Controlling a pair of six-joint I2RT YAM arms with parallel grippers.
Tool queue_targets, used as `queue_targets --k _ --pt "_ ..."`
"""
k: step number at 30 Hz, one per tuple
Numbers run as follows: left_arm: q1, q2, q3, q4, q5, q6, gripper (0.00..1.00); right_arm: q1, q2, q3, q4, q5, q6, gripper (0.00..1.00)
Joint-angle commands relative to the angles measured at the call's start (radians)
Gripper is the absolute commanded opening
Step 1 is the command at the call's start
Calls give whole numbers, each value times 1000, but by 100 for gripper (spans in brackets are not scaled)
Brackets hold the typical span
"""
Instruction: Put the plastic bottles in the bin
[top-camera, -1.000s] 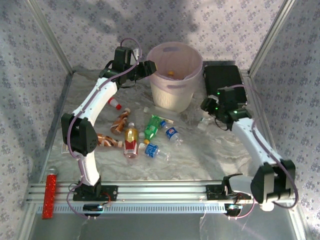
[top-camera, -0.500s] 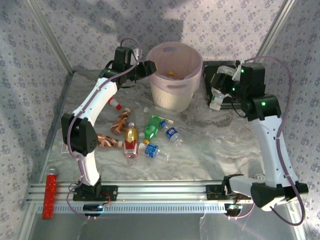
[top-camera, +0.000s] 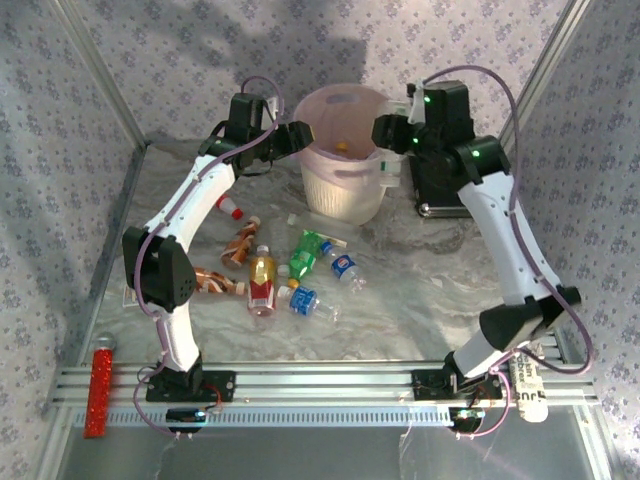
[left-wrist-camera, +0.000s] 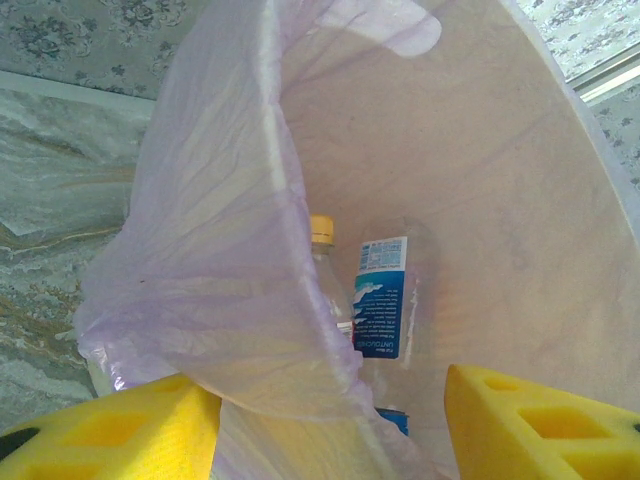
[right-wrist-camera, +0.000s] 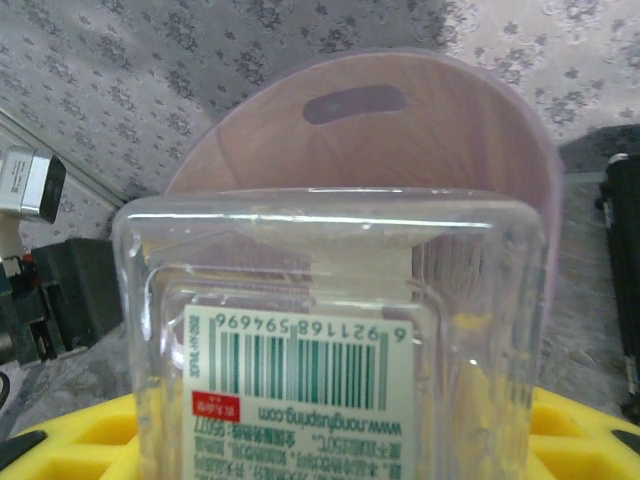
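Note:
My right gripper (top-camera: 392, 135) is shut on a clear plastic bottle (right-wrist-camera: 320, 300) with a white barcode label, held in the air at the right rim of the bin (top-camera: 345, 185). In the right wrist view the bin's (right-wrist-camera: 370, 150) pink inner wall and handle slot stand just beyond the bottle. My left gripper (top-camera: 300, 135) is open, and its yellow fingers (left-wrist-camera: 100, 430) straddle the bin's left rim (left-wrist-camera: 240, 250). Inside the bin lie a clear bottle (left-wrist-camera: 381, 300) with a blue label and another with a yellow cap. Several bottles lie on the table, among them a green one (top-camera: 303, 255), an amber one (top-camera: 262, 280) and a clear blue-labelled one (top-camera: 345, 267).
A flat black case (top-camera: 445, 185) lies right of the bin, under my right arm. A red bar (top-camera: 99, 390) rests at the front left by the aluminium rails (top-camera: 320, 385). Patterned walls close in the left, back and right sides.
My right arm has lifted the clear bottle from the table beside the black case and swung it up and left to the bin's right rim. The left arm has stayed put.

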Motion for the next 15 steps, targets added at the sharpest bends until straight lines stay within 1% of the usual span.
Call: queue_targets --k 1,4,8,12,15 --pt "-8 40 9 -103 -37 21 61 14 63 102 49 5 5 32" --pt "-10 42 11 -105 -39 20 61 13 128 166 58 -17 50 28" --pt "-11 41 10 -106 -39 21 61 16 202 229 68 -16 89 28" --pt "-11 41 10 -108 -41 20 61 13 293 313 45 6 88 28" --pt "-11 40 11 -108 -39 20 61 10 341 334 66 3 88 28"
